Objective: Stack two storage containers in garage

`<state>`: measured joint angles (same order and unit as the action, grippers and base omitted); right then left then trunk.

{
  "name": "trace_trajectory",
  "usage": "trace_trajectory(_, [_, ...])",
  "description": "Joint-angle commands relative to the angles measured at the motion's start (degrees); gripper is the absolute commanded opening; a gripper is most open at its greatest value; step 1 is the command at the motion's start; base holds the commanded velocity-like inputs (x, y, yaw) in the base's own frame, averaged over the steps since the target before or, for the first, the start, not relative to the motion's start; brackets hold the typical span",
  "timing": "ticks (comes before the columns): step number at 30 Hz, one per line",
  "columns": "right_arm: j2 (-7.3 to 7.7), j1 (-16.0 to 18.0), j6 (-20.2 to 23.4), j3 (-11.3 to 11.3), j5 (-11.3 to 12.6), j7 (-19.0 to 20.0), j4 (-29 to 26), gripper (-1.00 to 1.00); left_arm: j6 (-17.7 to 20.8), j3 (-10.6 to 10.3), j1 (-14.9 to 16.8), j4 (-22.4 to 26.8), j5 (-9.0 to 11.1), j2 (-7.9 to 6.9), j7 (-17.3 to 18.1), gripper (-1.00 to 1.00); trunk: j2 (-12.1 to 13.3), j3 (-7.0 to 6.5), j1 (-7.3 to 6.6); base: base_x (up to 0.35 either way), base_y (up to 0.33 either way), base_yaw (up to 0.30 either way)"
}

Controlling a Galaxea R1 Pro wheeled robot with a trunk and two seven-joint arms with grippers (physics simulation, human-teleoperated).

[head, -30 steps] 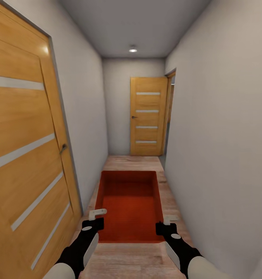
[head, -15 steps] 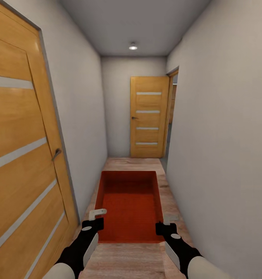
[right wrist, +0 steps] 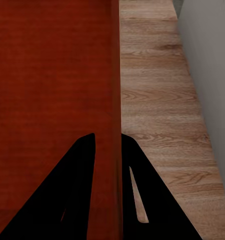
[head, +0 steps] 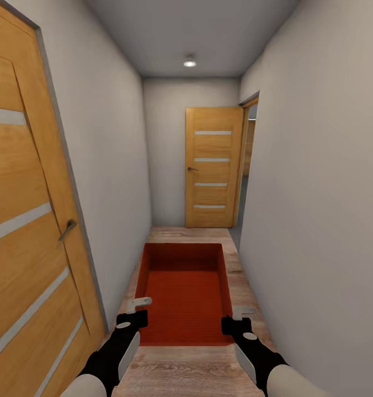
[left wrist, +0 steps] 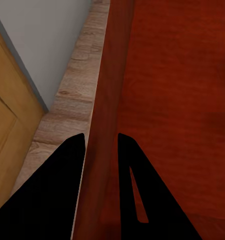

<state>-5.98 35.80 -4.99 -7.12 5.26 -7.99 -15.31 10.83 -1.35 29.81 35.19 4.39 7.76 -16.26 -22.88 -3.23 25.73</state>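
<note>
Forward the corridor view has advanced; both arms reach ahead, left pincer [head: 132, 315] and right pincer [head: 237, 320] clamping the storage container [head: 184, 295] walls (wooden door [head: 26, 220] close left).

Narrow hallway, plain grey-white walls [head: 319, 165]. Light wood plank floor [head: 186, 369] runs toward 12 o'clock. Wooden door with pale horizontal strips [head: 26, 248] at 9 o'clock, lever handle [head: 68, 229]. Second matching door [head: 213, 168] at 12 o'clock, beside an open doorway [head: 247, 165]. Recessed ceiling light [head: 190, 63] lit at 12 o'clock.
</note>
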Motion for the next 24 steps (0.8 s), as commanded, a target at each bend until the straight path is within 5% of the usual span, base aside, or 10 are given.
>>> trace_trajectory(1, [0.71, 0.06, -1.25, 0.44, 0.10, -0.28, -0.16, -1.00, 0.33, 1.09, 0.01, -0.01, 0.89, -1.08, -0.62, -1.00, -0.04, 0.02, 0.05, 0.322, 0.000, 0.000])
trace_trajectory(24, [0.71, 0.06, -1.25, 0.44, 0.14, -0.28, -0.16, -1.00, 0.33, 1.09, -0.01, 0.05, 0.89, -1.09, -0.62, -1.00, -0.04, 0.02, 0.05, 0.322, 0.000, 0.000])
